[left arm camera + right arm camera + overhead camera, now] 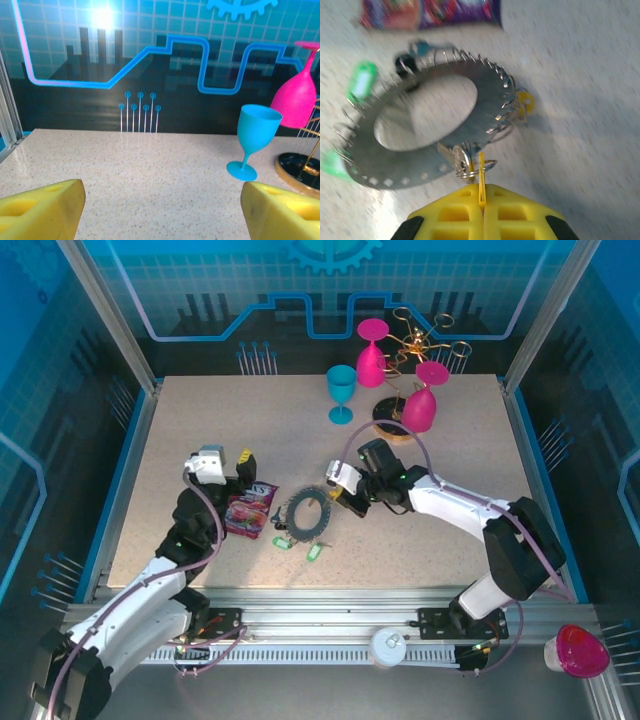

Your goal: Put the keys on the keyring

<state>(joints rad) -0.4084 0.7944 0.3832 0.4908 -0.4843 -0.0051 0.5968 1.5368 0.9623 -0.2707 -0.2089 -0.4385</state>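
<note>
The right gripper (481, 194) pinched a yellow-tagged key (481, 172) against the keyring (487, 97), apparently to hook it on; the left gripper (160, 206) gaped empty.

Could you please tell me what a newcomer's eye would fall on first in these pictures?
The flat grey metal ring edged with wire loops lies mid-table, and the right pincer is shut on a small yellow-tagged key at its rim. Far back, right of centre, two bright pink goblets hang upside down on a gold wire rack, a turquoise goblet standing beside it.
</note>
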